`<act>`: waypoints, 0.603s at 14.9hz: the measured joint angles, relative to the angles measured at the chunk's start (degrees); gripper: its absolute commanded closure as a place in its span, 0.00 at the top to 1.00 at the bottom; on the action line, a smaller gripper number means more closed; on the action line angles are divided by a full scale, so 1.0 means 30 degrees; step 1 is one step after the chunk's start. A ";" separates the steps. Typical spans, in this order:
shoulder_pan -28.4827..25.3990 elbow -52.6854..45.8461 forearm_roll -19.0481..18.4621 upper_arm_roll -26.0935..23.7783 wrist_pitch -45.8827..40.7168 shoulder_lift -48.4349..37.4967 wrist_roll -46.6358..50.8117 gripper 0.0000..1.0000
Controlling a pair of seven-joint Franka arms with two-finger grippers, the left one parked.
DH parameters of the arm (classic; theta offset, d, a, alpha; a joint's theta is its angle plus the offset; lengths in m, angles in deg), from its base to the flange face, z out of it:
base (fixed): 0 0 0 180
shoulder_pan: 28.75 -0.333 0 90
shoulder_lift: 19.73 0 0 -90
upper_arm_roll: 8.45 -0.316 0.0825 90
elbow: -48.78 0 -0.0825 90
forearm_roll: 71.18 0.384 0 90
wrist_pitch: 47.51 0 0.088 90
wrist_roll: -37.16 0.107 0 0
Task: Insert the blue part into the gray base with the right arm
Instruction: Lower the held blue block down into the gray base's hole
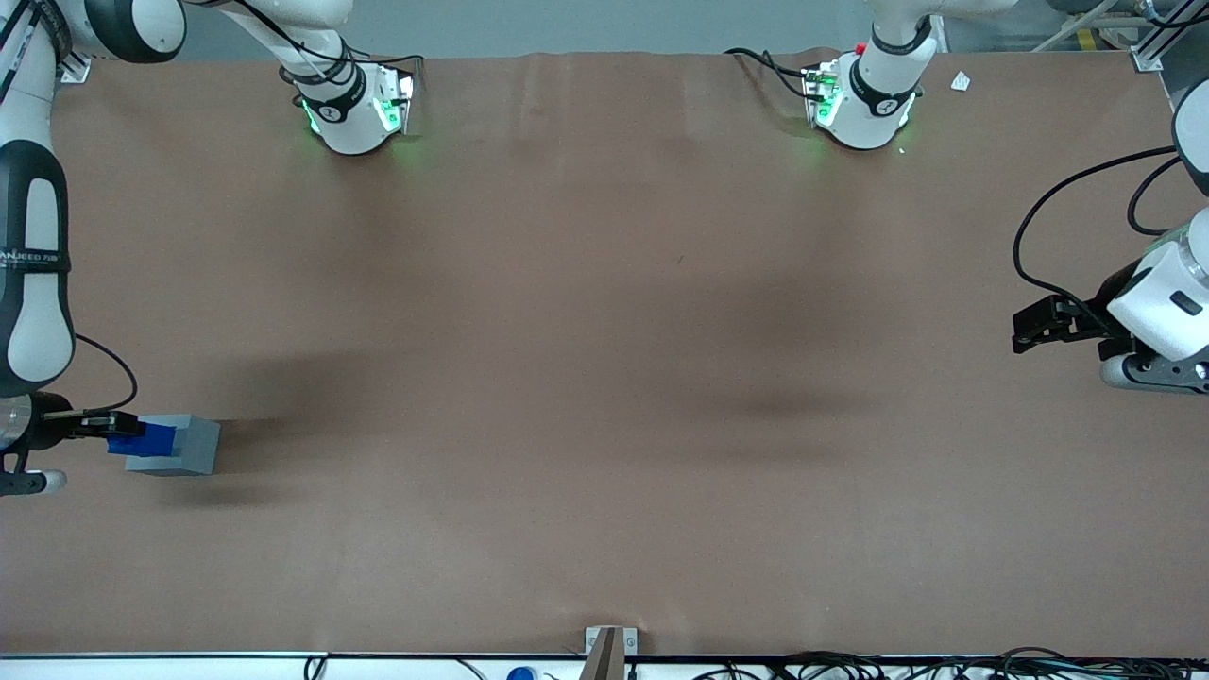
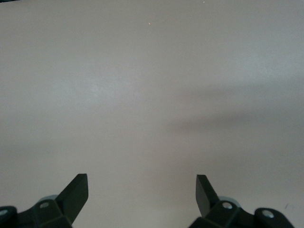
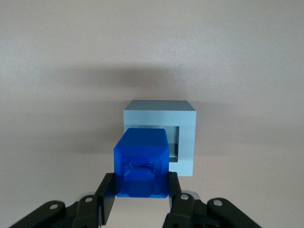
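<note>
The right arm (image 1: 33, 283) reaches down along the working arm's end of the table (image 1: 604, 378), and its gripper (image 1: 111, 433) sits well above the brown surface, pointing almost straight down toward the gray base (image 1: 179, 446). The two black fingers (image 3: 107, 197) are closed against opposite sides of the blue part (image 3: 141, 164), so the jaws stand only as far apart as the block is wide, and the block is clamped between them, clear of the table.

In the right wrist view, the blue part projects straight out ahead of the fingertips, its near face showing a shallow rounded indent. Directly ahead of it stands the gray base (image 3: 185, 137), its square recess facing up at the gripper. The blue part covers most of the opening from this angle, with a strip of the recess and its lighter rim showing just beside it. Whether the blue part's leading end has entered the recess or merely sits at its mouth cannot be told.

In the front view, the blue part (image 1: 142, 440) overlaps the gray base's gripper-side edge, and the base rests on the table.
</note>
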 measured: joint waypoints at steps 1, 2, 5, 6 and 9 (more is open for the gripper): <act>0.0007 0.0000 0.0000 0.0000 0.0011 0.0052 -0.0073 0.24; 0.0009 0.0000 0.0000 0.0000 0.0017 0.0093 -0.0115 0.24; 0.0014 0.0001 0.0000 0.0000 0.0018 0.0157 -0.0151 0.24; 0.0030 0.0000 0.0000 0.0004 0.0018 0.0158 -0.0152 0.24; 0.0199 0.0001 -0.0001 0.0018 0.0021 0.0158 -0.0286 0.24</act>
